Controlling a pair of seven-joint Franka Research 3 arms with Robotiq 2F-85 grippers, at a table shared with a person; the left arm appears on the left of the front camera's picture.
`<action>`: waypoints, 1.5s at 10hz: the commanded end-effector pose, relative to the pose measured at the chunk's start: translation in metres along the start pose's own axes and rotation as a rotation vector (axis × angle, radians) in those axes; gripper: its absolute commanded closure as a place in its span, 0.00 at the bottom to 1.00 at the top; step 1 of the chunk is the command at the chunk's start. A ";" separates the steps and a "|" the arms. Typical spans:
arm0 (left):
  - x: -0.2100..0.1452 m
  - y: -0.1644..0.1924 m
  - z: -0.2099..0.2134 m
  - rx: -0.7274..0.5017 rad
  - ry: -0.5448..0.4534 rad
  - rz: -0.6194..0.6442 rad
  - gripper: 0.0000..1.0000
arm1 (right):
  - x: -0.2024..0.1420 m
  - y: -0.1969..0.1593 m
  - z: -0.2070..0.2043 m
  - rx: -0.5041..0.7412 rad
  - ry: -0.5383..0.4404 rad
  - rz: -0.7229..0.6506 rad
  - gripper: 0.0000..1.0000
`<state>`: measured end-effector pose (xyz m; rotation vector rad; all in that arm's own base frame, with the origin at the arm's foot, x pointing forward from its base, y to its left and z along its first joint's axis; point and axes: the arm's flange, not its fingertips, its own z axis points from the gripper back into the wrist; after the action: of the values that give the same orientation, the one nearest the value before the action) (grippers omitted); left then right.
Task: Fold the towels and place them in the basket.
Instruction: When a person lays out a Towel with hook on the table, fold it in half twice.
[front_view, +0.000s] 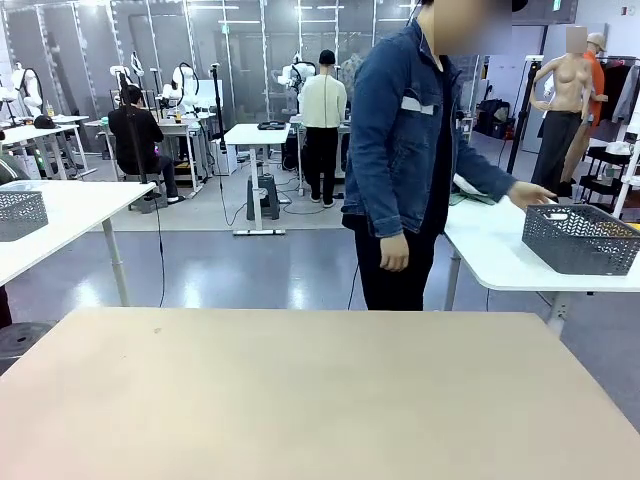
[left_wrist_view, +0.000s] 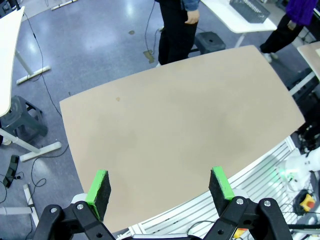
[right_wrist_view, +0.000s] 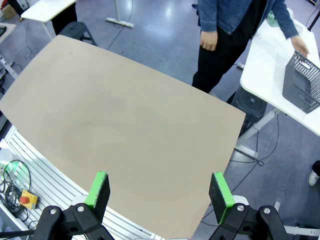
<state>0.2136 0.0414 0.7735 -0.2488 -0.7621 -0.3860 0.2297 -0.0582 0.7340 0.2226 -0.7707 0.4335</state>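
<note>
Beige tabletop lies bare under both arms, so nothing of the task is within reach yet. Left gripper hangs high above the table with its green pads wide apart, holding nothing. Right gripper is the same: pads spread, nothing between them. The dark mesh basket sits off the work table, on the white side table past the far right corner, so it lies ahead and to the right of both grippers, well apart from them. The right arm looks clearly the nearer one. The basket's long axis seems to run roughly along that side table's near edge, about crosswise in the front view. The person in a denim jacket stands at the far edge, one hand reaching over to just beside the basket rim and the other hand hanging down. A pale green scrap on the side table behind the reaching arm may be the mint towel; too small to tell. My read: the task hasn't started, and towels and basket have to be brought onto the beige table before either gripper can act.
</note>
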 end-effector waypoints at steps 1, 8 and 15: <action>0.001 -0.002 0.002 -0.009 -0.004 -0.010 0.00 | 0.000 0.000 0.000 0.002 -0.001 0.001 0.00; 0.001 -0.002 0.002 -0.009 -0.004 -0.010 0.00 | 0.000 0.000 0.000 0.002 -0.001 0.001 0.00; 0.001 -0.002 0.002 -0.009 -0.004 -0.010 0.00 | 0.000 0.000 0.000 0.002 -0.001 0.001 0.00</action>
<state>0.2136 0.0414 0.7735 -0.2487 -0.7621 -0.3860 0.2297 -0.0582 0.7340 0.2226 -0.7707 0.4335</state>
